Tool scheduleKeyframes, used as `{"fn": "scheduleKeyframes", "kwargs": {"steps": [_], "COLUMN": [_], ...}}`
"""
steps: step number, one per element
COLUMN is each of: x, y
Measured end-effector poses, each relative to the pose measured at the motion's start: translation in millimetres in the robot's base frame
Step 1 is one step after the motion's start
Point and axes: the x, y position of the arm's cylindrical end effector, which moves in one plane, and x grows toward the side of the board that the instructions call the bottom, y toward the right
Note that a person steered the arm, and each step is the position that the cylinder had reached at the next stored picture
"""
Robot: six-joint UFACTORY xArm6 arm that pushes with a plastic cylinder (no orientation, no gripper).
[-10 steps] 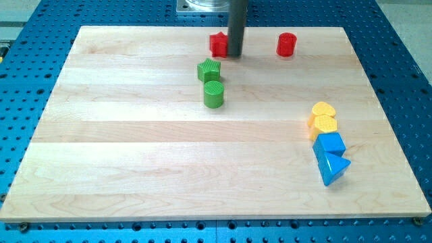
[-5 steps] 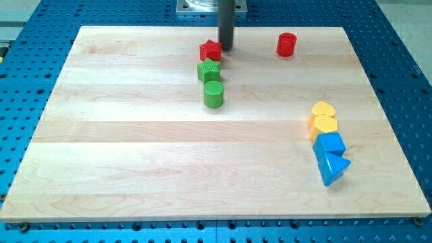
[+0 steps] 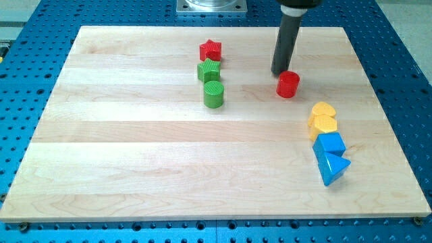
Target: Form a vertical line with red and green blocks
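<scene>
A red star block [image 3: 210, 50] sits near the view's top centre, touching a green star block [image 3: 209, 70] just below it. A green cylinder [image 3: 214, 94] stands right below that, so the three make a short column. A red cylinder [image 3: 288, 84] stands apart to the right. My tip [image 3: 279, 72] is at the red cylinder's upper left edge, touching or nearly touching it.
Two yellow blocks [image 3: 323, 118] and two blue blocks, a cube [image 3: 330, 144] and a triangle [image 3: 333, 167], lie in a column at the view's right on the wooden board [image 3: 135, 169]. A metal mount [image 3: 211, 7] sits at the top edge.
My tip pushed the red star left and down against the green star, then moved right. The red cylinder has been pushed down from the top edge.
</scene>
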Motion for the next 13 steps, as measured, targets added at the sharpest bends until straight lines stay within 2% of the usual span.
{"fn": "scheduleKeyframes", "kwargs": {"steps": [1,2,3,4,6,7,8,9,10,11,12,13], "x": [35,83,104,108,146,149,151,157,146,115,115,115], "y": [14,4,-2,60,-24,-45,-95,-100,-65,-68,-101,-105]}}
